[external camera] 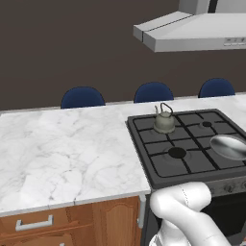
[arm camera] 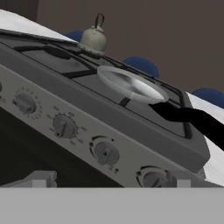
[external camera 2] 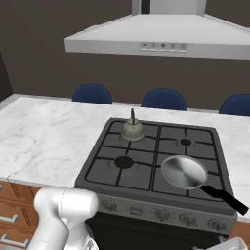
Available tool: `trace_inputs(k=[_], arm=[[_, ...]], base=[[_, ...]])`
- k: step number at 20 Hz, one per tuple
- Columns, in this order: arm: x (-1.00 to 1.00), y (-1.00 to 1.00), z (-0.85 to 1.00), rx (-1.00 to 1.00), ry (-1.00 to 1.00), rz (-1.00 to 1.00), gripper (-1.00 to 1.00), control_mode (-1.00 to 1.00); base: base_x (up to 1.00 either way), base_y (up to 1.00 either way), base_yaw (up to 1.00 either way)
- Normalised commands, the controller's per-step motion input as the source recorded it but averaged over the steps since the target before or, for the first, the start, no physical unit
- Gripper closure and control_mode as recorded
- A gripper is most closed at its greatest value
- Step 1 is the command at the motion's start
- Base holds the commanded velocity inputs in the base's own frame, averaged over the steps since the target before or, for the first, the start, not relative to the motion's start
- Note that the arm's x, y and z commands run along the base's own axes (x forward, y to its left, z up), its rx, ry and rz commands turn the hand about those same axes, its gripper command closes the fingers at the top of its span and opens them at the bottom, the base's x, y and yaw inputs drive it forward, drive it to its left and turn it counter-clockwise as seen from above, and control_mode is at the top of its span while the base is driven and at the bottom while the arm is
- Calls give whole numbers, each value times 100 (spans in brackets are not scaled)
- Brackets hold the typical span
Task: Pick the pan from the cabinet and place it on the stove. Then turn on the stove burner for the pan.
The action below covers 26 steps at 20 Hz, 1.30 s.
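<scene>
The silver pan point(external camera: 229, 146) point(external camera 2: 183, 172) point(arm camera: 131, 83) sits flat on the front right burner of the black stove point(external camera: 144, 139) point(external camera 2: 105, 161) point(arm camera: 131, 131). Its black handle point(external camera 2: 224, 197) point(arm camera: 192, 118) sticks out over the stove's front right corner. My gripper point(arm camera: 112, 180) hangs low in front of the stove's knob panel, open, with nothing between its fingers. In the hand view a row of knobs runs across; the knob point(arm camera: 106, 153) second from the right lies just above the gap between the fingertips. The cabinet is in view.
A grey-green kettle point(external camera: 164, 121) point(external camera 2: 132, 130) point(arm camera: 94, 38) stands on the back left burner. A grey hood point(external camera: 192, 31) point(external camera 2: 156, 41) hangs over the stove. White marble counter point(external camera: 67, 153) point(external camera 2: 39, 136) lies left of it, over low wooden drawers point(external camera: 33, 223). Blue chairs point(external camera: 82, 97) line the far side.
</scene>
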Motion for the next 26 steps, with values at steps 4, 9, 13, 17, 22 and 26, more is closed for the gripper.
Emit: trace_inputs(k=[4, 9, 13, 17, 22, 26], arm=[[2, 2, 0, 3, 6, -2, -100, -100], [0, -2, 0, 3, 2, 0, -100, -100], [5, 3, 0, 5, 0, -6, -100, -100], [8, 5, 0, 10, 0, -9, -100, -100], [13, 4, 0, 11, 0, -10, -100, -100], [17, 11, 0, 9, 0, -9, -100, -100]], base=[[0, 0, 0], [0, 0, 0], [0, 0, 0], [0, 0, 0], [0, 0, 0], [0, 0, 0]])
